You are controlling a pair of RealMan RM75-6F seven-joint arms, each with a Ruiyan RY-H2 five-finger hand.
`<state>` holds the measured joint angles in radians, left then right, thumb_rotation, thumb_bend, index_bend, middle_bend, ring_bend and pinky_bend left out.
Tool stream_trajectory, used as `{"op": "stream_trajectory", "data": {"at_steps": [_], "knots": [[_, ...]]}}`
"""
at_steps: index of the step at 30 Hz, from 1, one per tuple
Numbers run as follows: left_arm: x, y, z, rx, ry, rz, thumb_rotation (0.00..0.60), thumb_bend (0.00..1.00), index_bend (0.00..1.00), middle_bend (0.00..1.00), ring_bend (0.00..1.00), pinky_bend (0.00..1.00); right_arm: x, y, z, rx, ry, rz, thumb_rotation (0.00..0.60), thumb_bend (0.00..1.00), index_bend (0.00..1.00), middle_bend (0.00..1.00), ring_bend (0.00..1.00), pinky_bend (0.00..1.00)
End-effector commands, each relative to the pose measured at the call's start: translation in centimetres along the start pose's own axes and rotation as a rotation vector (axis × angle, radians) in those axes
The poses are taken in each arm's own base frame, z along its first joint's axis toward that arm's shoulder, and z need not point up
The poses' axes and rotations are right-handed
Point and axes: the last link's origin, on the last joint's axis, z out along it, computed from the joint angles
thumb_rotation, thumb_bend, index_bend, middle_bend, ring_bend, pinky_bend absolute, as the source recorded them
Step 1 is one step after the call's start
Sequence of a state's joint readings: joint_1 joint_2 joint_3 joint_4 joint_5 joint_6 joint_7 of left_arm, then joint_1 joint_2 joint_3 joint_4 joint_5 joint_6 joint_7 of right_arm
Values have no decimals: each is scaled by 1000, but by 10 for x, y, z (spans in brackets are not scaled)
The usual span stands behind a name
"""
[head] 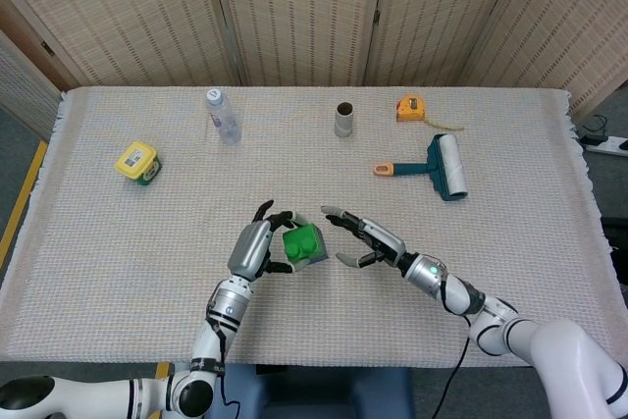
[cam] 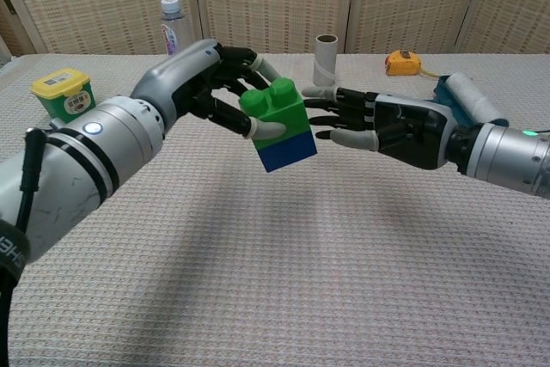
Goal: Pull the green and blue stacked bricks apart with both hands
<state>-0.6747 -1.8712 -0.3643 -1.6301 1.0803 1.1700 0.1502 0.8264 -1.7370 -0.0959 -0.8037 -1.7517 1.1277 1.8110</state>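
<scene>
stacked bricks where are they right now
The stacked bricks are held above the table's near middle by the left hand, with the right hand open just beside them.

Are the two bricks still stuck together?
Yes. The green brick sits on the blue brick with no gap, held up by the left hand.
</scene>
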Motion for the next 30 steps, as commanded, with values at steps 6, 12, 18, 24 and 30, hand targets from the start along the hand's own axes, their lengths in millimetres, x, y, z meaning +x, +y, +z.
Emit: {"op": "stream_trajectory", "data": {"at_steps": [6,12,18,24,30], "knots": [[1,4,0,-10,7,-8,600,481,750,881,370,0,-4,3,6,-2,-13,2,600,457,0,0,0,0],[-2,5,-3,-14,-7,-11,600,481,750,881,371,0,-8,0,13,3,-19,0,600,457,0,0,0,0],[-2,6,-1,-13,-5,-9,600,481,750,881,371,0,-17,4,20,-11,-48,6,600,457,24,0,0,0],[3,4,2,-6,13,-14,600,481,750,881,371,0,-19,4,18,-4,-55,3,600,458,40,1,0,0],[5,3,5,0,20,-20,600,481,750,881,372,0,-19,3,17,1,-50,0,600,457,40,1,0,0]]}}
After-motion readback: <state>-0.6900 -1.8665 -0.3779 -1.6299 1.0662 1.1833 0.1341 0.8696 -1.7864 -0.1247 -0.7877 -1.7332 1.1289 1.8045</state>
